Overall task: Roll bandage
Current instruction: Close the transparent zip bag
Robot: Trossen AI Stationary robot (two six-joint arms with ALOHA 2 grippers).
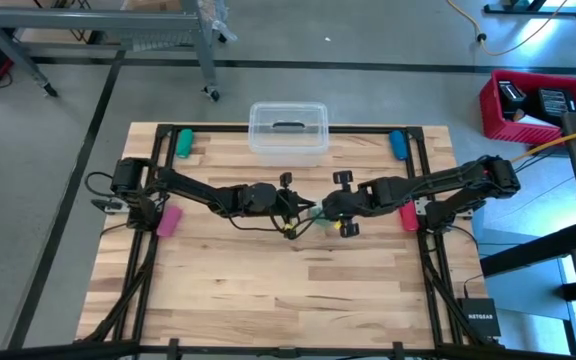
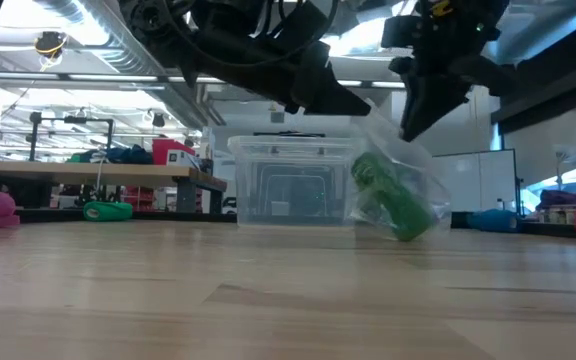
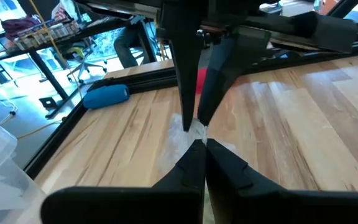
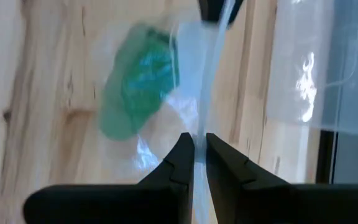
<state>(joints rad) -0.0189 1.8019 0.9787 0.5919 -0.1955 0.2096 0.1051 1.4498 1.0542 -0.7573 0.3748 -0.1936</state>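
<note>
1. Nearest the low camera lies bare wooden table (image 2: pixel 268 300); its planks run to the far edge.
2. At mid-table both grippers meet over a clear plastic bag (image 2: pixel 408 190); inside it sits the bandage (image 2: pixel 393 200), bright green and rolled up, hanging just above the wood.
3. The left gripper (image 3: pixel 197 134) has its 2 fingers pressed together on a thin edge of the bag; it comes in from the left in the high view.
4. The right gripper (image 4: pixel 199 146) pinches the same film from the right, its fingers nearly touching with only plastic between; the bandage (image 4: pixel 138 81) shows through the bag beyond them.
5. Behind, at the far edge, stands a clear lidded box (image 1: pixel 288 130); a teal roll (image 1: pixel 183 143) lies far left, a blue roll (image 1: pixel 398 145) far right; 2 pink rolls (image 1: pixel 168 221) lie by the arm bases.
</note>
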